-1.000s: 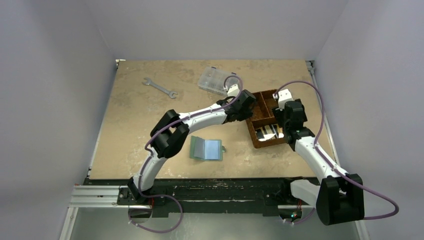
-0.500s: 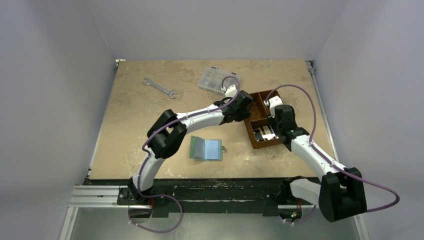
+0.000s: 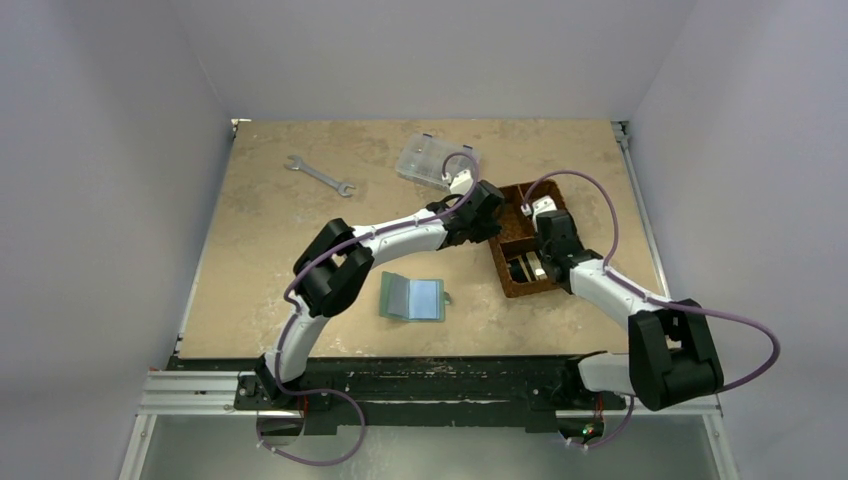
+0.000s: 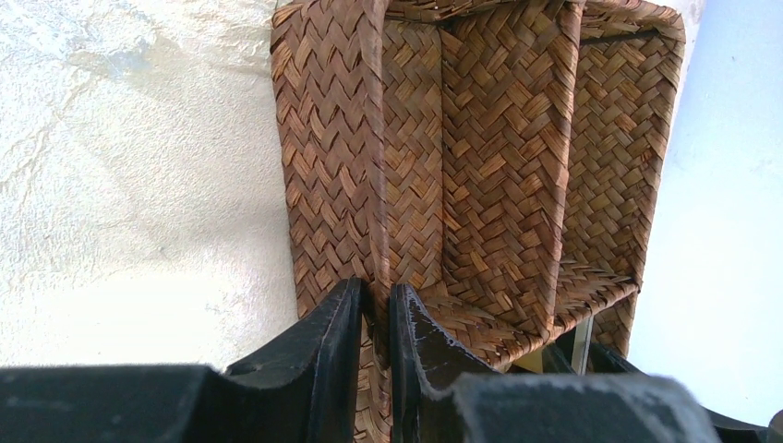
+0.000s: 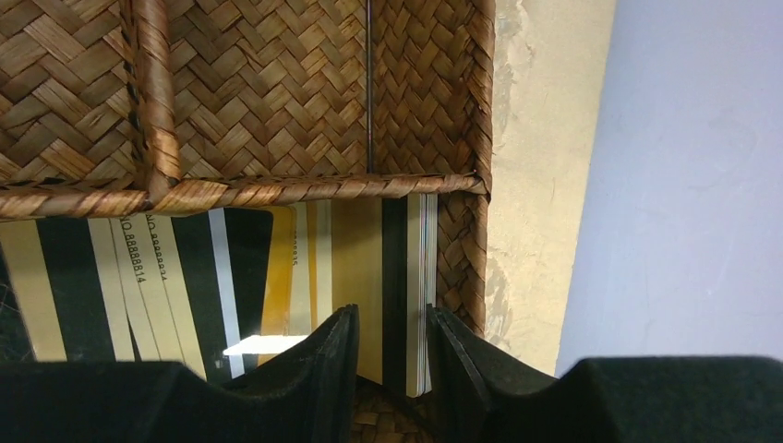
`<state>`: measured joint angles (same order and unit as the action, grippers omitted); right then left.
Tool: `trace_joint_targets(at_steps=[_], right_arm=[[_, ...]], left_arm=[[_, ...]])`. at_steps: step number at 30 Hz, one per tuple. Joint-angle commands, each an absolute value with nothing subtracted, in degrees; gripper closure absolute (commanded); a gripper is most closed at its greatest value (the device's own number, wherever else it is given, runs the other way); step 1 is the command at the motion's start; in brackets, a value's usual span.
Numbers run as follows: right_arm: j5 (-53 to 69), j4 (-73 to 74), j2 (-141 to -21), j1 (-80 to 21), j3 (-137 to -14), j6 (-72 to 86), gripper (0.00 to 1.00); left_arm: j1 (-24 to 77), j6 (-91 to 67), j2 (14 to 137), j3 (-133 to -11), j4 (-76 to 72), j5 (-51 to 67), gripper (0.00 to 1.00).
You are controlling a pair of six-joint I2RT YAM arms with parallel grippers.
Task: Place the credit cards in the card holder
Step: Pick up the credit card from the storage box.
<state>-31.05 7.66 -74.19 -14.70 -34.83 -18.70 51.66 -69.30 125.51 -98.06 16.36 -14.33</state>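
Note:
The credit cards (image 5: pixel 138 268) lie fanned in the near compartment of the brown woven basket (image 5: pixel 258 83); a few (image 5: pixel 420 277) stand on edge against its right wall. My right gripper (image 5: pixel 392 323) is open, down in that compartment, its jaws on either side of the upright cards. It also shows in the top view (image 3: pixel 535 262). My left gripper (image 4: pixel 376 300) is shut on the basket's left wall (image 4: pixel 369 138), near the middle of that wall. The green card holder (image 3: pixel 412 297) lies open on the table, left of the basket, with no gripper near it.
A clear plastic compartment box (image 3: pixel 435 160) sits behind the basket's (image 3: pixel 530 290) far left corner. A wrench (image 3: pixel 318 174) lies at the far left. The table's right edge and the wall run close beside the basket.
My right gripper has moved left and down from beside the basket's right edge into its near compartment, over the cards. My left gripper has stayed on the basket wall.

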Motion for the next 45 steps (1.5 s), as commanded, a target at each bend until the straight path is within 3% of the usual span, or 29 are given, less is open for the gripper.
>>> trace_joint_targets(at_steps=[1, 6, 14, 19, 29, 36, 42, 45], right_arm=[[-38.8, 3.0, -74.4, -16.7, -34.6, -19.1, 0.59], [-43.4, 0.6, -74.5, -17.7, -32.6, -20.1, 0.54], [-39.4, -0.9, -75.2, -17.7, -31.3, -17.9, 0.51], [-40.9, -2.7, -77.7, -17.7, -31.0, -18.7, 0.53], [-45.3, -5.5, -80.3, -17.7, -31.9, -23.0, 0.69], [-49.3, -9.2, -80.0, -17.7, -33.1, -26.7, 1.00], [-48.6, -10.4, -76.0, -17.4, -33.9, -27.0, 1.00], [-40.8, -5.0, -73.2, -17.4, -35.8, -23.5, 1.00]], left_arm=[[51.2, -69.0, 123.7, -96.2, 15.6, -13.7, 1.00], [51.1, -69.1, 123.7, -95.7, 15.1, -13.4, 1.00], [50.8, -69.3, 122.9, -94.7, 15.0, -13.7, 1.00], [50.8, -69.9, 122.9, -94.1, 14.5, -13.1, 1.00], [50.5, -70.0, 122.3, -92.8, 14.5, -13.3, 1.00], [50.4, -70.0, 122.3, -92.2, 14.3, -13.4, 1.00], [50.4, -70.0, 122.5, -92.3, 14.3, -13.2, 1.00], [50.4, -70.0, 122.7, -92.4, 13.9, -12.7, 1.00]])
